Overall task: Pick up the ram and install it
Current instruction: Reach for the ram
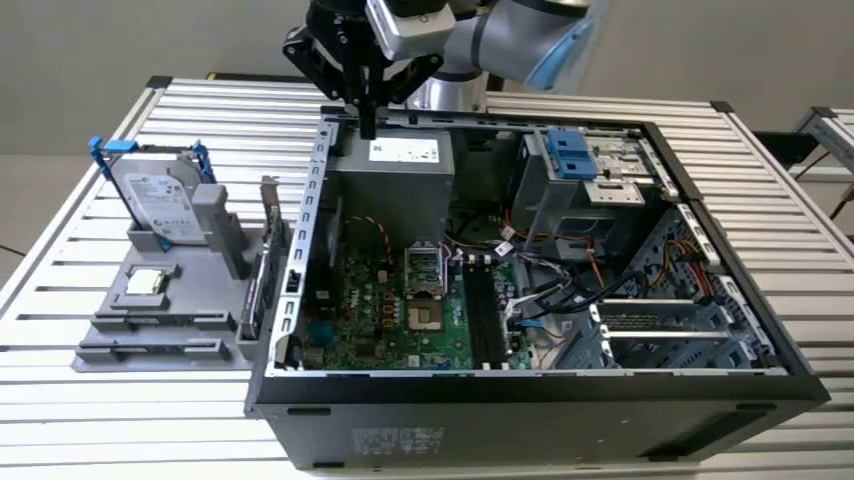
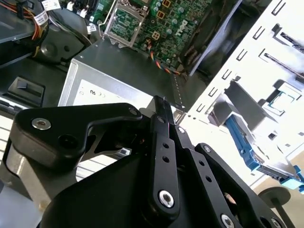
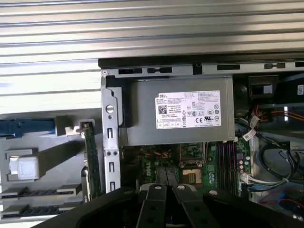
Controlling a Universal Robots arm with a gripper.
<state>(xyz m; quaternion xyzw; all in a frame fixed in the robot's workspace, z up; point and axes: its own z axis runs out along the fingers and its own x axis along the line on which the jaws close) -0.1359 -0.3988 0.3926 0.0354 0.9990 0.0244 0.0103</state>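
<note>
Honestly the ram was tough to make out. Best I could tell, it was a thin dark strip lying in a front slot of the gray holder, beside the open PC case. The gripper hung over the case's back rim above the power supply, well apart from the holder, jaws pinched together, touching nothing.

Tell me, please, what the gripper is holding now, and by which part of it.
Nothing, as far as the views show: the gripper hangs shut and empty above the edge of the open computer case.
</note>
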